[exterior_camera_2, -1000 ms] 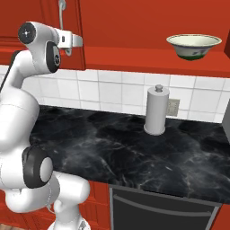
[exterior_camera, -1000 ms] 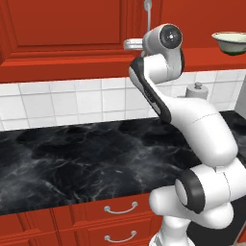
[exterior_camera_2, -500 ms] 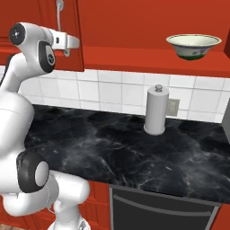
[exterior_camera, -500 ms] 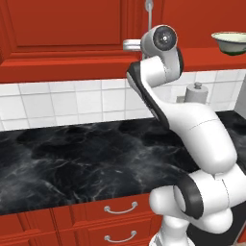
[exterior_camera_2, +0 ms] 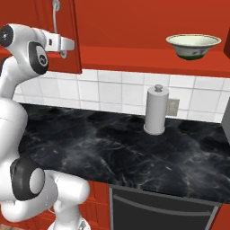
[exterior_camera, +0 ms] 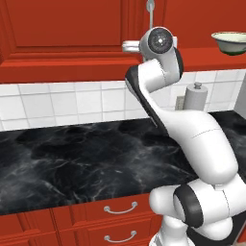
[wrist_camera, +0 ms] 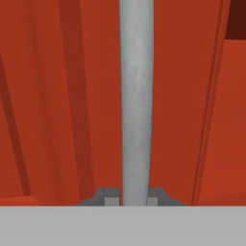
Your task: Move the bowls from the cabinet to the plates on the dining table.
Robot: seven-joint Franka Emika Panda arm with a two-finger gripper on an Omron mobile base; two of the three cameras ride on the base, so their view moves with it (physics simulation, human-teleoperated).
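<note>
the gripper (exterior_camera_2: 63, 44) has its jaws pinched on the silver handle (wrist_camera: 136, 96) of the cabinet (exterior_camera_2: 58, 40) door, so the door-opening step is in hand; next, it likely pulls that door wider. one bowl (exterior_camera_2: 193, 46) sits on the shelf, well right of the handle; one paper-towel roll (exterior_camera_2: 156, 110) stands below.

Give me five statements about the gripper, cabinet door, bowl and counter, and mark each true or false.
1. The gripper is shut on the cabinet handle. True.
2. A bowl sits on the open cabinet shelf at the right. True.
3. The bowl rests on the counter. False: it is up in the cabinet, above the tiles.
4. A paper towel roll stands upright on the counter. True.
5. The gripper holds the bowl. False: it grips the handle, far from the bowl.
</note>
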